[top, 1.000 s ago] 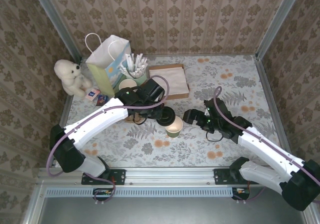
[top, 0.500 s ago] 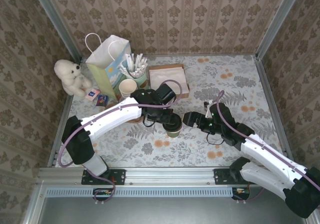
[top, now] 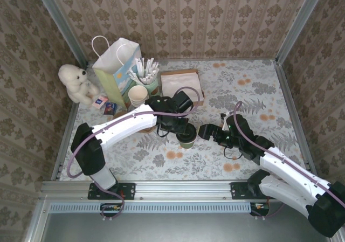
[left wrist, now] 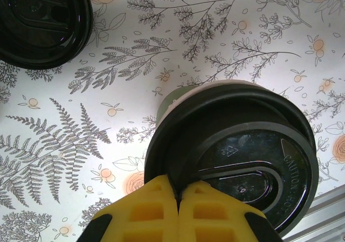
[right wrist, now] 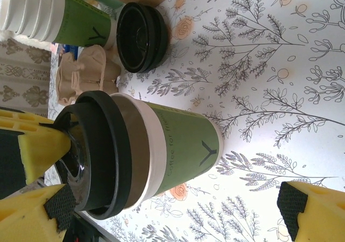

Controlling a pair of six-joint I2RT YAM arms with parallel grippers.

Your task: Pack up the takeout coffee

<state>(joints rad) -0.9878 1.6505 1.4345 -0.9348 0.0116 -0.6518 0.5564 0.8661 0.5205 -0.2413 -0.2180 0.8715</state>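
Green paper makes the wall of the takeout coffee (top: 188,141), which stands upright near the middle of the flowered worktop (top: 253,91), a little toward the near edge. Its black lid (left wrist: 242,145) lies on the top of the cup. The left tool (left wrist: 178,192) is clenched on the rim of this lid, with its two yellow fingers pressed together at the edge, and the left arm reaches over the cup from the left. The right tool (top: 205,130) is released, its jaws wide apart. It is just to the right of the cup and points at it; I cannot tell if it touches. A second black lid (right wrist: 141,37) lies on the worktop farther away, near a stack of cream cups (top: 138,95). A paper bag (top: 115,69) and a teddy bear (top: 77,83) stand at the far left.
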